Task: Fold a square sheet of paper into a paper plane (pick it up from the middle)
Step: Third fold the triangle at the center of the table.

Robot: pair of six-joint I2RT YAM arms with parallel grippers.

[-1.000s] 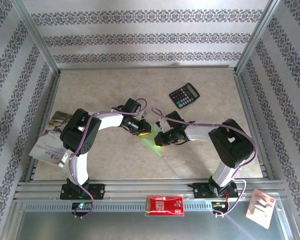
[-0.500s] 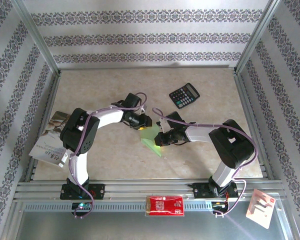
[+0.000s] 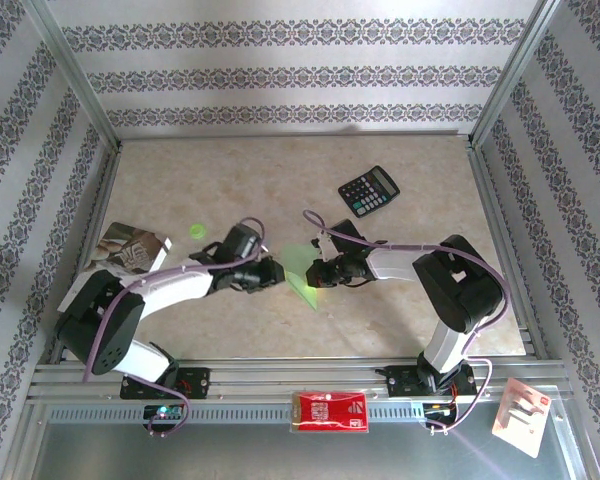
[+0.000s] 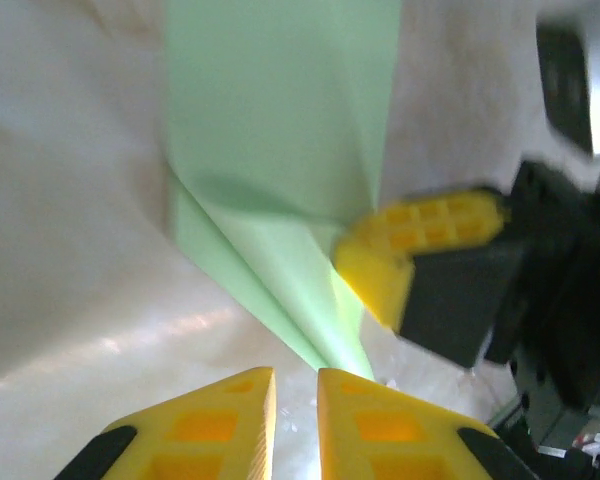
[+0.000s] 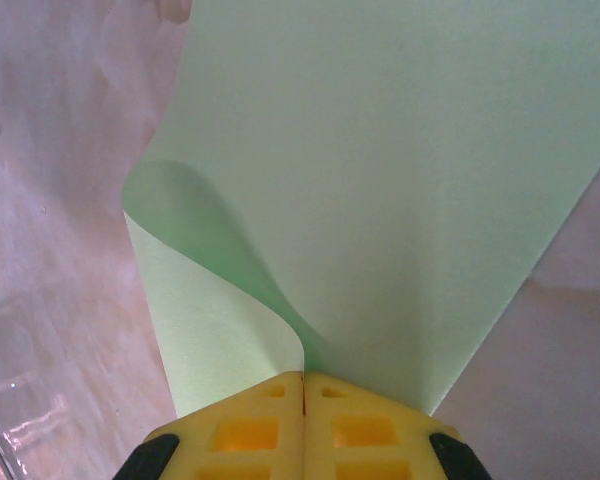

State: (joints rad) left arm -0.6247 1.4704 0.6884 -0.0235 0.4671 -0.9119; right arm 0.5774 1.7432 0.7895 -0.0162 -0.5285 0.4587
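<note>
Green paper (image 5: 400, 180) is pinched in right claw (image 5: 303, 380), tip just before barely-parted left claw (image 4: 296, 378).

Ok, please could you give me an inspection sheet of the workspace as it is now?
Surface: beige table, glossy.
Job's things: green paper sheet, partly folded, between the two grippers.
Clutter: calculator, green dot, booklet, red-and-white packet on the front rail.
Grippers: right gripper shut on the sheet; left gripper at its pointed end, narrow gap, grip unclear.
Cables: purple cables along both arms.
Surroundings: patterned walls, metal frame.
</note>
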